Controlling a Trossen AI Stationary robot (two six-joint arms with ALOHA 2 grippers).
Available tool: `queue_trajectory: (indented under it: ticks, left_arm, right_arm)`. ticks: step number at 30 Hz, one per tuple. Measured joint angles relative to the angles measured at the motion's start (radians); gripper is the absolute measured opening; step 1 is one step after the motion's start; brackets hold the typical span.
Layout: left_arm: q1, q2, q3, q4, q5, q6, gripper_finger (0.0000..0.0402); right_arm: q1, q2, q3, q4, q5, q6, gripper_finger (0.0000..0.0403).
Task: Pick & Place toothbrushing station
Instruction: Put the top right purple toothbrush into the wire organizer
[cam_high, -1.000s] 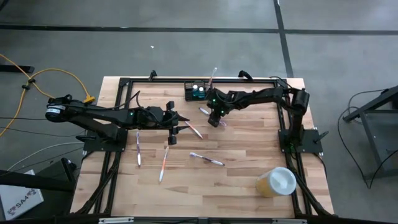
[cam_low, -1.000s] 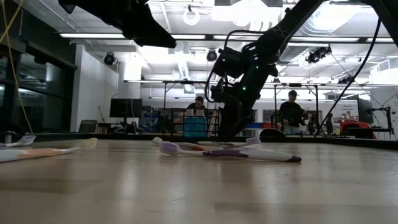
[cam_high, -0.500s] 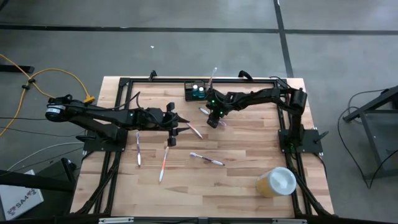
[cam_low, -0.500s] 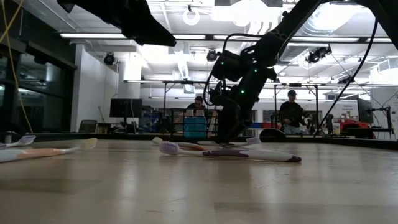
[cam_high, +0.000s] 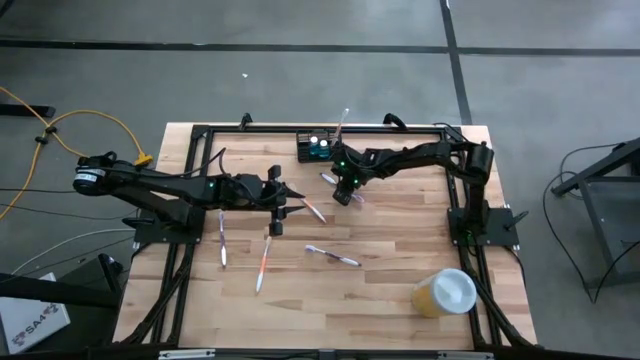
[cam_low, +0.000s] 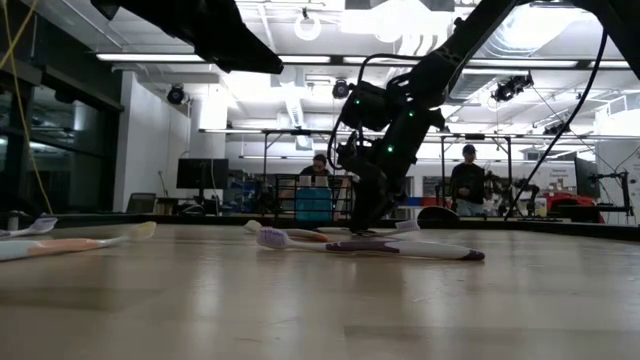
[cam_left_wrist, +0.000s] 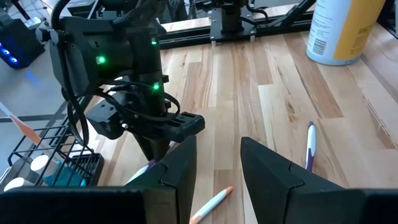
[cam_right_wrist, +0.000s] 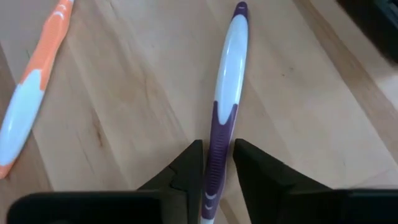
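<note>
So my right gripper (cam_right_wrist: 217, 163) is down at the table, just in front of the toothbrushing station (cam_high: 314, 146), with its two fingers (cam_right_wrist: 186, 167) still part open around the purple-and-white toothbrush (cam_right_wrist: 222, 112), one finger on each side of the purple grip part. That brush lies flat on the wood and an orange-and-white toothbrush (cam_right_wrist: 30, 93) lies near it, apart from it. The station is the little black caddy at the far edge of the table (cam_high: 380, 280), near the middle, with a brush standing up in it at a tilt. My left gripper (cam_left_wrist: 217, 171) hangs above the table over toward the middle, jaws apart and holding nothing. A few more brushes are scattered on the wood closer to the front, and the yellow cup (cam_high: 444, 292) with the white lid sits by the front right corner, well apart from the caddy.
</note>
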Motion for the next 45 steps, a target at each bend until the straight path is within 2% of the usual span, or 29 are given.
queue_trajectory:
  ticks: [17, 22, 29, 32, 40, 45]
  left_arm:
    - [0.000, 0.000, 0.000, 0.000, -0.001, -0.005, 0.0120]
    - [0.000, 0.000, 0.000, 0.000, -0.001, -0.007, 0.0120]
    - [0.000, 0.000, 0.000, 0.000, -0.001, -0.008, 0.0120]
    - [0.000, 0.000, 0.000, 0.000, -0.001, -0.008, 0.0120]
    - [0.000, 0.000, 0.000, 0.000, -0.001, -0.008, 0.0120]
    - [0.000, 0.000, 0.000, 0.000, -0.001, -0.008, 0.0120]
  right_arm:
    - [0.001, 0.000, -0.001, -0.013, 0.007, -0.009, 0.0037]
    - [0.001, 0.000, -0.001, -0.017, 0.006, -0.017, 0.0036]
    - [0.001, 0.000, -0.001, -0.018, -0.022, -0.035, 0.0060]
    - [0.009, 0.000, -0.002, -0.023, 0.013, -0.040, 0.0063]
    - [0.025, 0.000, -0.001, -0.037, 0.060, -0.064, 0.0028]
    - [0.026, 0.000, -0.002, -0.037, 0.059, -0.063, 0.0029]
